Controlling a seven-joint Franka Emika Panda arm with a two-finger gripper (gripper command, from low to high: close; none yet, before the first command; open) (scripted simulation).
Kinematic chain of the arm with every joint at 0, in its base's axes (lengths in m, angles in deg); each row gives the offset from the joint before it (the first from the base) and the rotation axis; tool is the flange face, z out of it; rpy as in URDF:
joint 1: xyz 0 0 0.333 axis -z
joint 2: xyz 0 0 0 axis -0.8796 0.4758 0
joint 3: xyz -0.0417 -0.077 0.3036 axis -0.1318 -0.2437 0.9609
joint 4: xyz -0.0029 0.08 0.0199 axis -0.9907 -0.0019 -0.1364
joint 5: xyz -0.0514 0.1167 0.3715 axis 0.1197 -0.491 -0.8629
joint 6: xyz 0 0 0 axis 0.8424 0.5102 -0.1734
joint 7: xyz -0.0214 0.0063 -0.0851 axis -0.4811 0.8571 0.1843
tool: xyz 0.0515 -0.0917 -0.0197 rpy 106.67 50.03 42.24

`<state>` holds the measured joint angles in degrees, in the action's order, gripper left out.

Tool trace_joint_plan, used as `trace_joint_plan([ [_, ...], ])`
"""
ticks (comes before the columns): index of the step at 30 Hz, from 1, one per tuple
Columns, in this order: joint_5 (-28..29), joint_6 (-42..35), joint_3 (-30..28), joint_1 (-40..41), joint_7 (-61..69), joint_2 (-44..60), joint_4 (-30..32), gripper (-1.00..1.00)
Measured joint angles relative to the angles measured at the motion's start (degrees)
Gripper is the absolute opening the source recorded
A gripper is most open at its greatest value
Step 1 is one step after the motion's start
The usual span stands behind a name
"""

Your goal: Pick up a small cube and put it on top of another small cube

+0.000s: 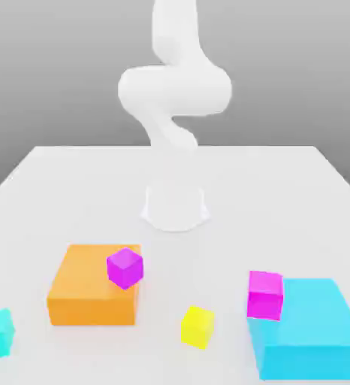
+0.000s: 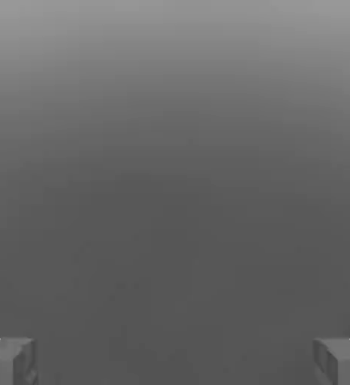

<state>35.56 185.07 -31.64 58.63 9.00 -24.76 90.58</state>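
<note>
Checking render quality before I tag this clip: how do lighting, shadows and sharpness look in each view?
Exterior view: flat, even light, soft edges throughout; the white arm nearly blends into the table; hardly any shadow under the yellow cube. Hand view: a smooth grey gradient, no glare, with the open gripper fingertips slightly blurred.

Lighting: bright, even and diffuse, no glare; white table (image 1: 50, 188) nearly shadowless, backdrop grading lighter toward 12 o'clock. Exterior view soft throughout, arm (image 1: 174, 90) washed out; hand view dim grey, gradient smooth.
</note>
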Motion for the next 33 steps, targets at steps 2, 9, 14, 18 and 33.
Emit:
trace_joint_plan([
  [2,-0.3,2.5,-1.7,-2.4,5.2,4.2,2.0,0.00],
  [9,-2.2,10.6,-6.9,-9.3,22.7,18.2,8.4,0.00],
  [14,-4.2,16.3,-9.2,-13.0,35.7,28.2,13.0,0.00],
  [18,-5.6,20.9,-9.7,-14.7,45.9,36.1,16.7,0.00],
  [33,-10.1,37.5,-2.4,-9.7,62.7,59.8,19.3,-1.00],
])
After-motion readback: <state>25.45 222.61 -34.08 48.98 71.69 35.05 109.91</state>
